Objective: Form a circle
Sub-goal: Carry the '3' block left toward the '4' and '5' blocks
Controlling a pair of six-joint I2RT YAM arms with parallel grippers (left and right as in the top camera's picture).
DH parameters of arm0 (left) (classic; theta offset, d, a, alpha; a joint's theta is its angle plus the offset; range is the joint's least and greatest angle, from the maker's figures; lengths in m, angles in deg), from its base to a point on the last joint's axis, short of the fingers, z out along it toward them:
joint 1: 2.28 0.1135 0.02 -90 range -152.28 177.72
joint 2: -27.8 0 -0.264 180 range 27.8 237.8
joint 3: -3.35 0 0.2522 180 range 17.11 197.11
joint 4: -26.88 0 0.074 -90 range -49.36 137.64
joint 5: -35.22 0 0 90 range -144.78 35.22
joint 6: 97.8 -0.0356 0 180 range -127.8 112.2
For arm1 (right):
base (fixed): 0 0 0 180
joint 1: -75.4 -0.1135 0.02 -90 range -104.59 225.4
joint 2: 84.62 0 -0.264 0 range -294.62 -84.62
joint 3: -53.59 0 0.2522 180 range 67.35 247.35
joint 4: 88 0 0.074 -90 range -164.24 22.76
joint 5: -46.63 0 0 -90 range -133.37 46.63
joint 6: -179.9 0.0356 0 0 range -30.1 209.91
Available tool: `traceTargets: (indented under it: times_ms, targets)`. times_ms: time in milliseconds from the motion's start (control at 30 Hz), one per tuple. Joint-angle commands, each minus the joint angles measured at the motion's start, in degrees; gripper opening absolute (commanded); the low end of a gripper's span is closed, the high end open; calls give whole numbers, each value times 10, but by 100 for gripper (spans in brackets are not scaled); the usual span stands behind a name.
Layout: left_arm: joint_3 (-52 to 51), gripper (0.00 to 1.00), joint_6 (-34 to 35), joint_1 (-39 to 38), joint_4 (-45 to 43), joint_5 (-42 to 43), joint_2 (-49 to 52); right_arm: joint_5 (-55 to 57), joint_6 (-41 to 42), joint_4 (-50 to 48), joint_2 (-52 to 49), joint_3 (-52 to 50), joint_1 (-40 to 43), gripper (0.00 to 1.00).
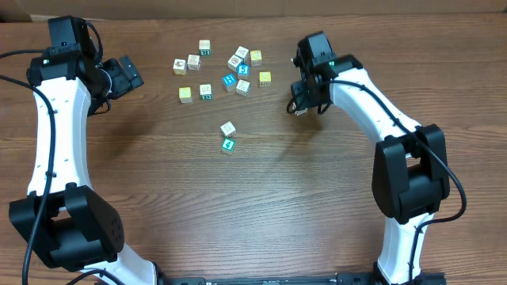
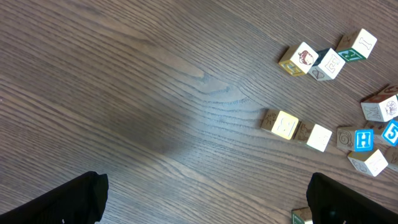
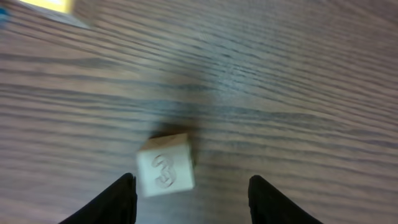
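Observation:
No circle of cubes is in view. Small letter cubes lie in a loose scatter (image 1: 230,81) at the table's far middle, white, teal and yellow ones. A white cube (image 1: 228,127) and a teal cube (image 1: 228,145) sit apart, closer to me. My right gripper (image 1: 299,106) hovers right of the scatter, open. A blurred white cube marked 3 (image 3: 165,171) lies on the wood between its fingers (image 3: 193,205), close to the left one and well clear of the right one. My left gripper (image 1: 131,75) is wide open over bare wood (image 2: 208,208), left of the scatter.
In the left wrist view, several cubes lie at the right, among them a yellow one (image 2: 286,123) and a blue H cube (image 2: 363,139). A green-edged cube (image 2: 301,216) peeks out beside the right finger. A cardboard wall (image 1: 238,8) runs along the table's far edge.

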Motion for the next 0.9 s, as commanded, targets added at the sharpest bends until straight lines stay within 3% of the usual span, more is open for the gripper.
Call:
traceTargets:
  times_ms: [0, 767, 867]
  targets:
    - [0, 100, 3, -1, -1, 2, 3, -17, -32, -38, 2, -28, 1, 55]
    - [0, 100, 3, -1, 0, 2, 3, -55, -51, -114, 1, -83, 15, 55]
    - [0, 99, 3, -1, -1, 2, 3, -55, -51, -129, 1, -97, 15, 49]
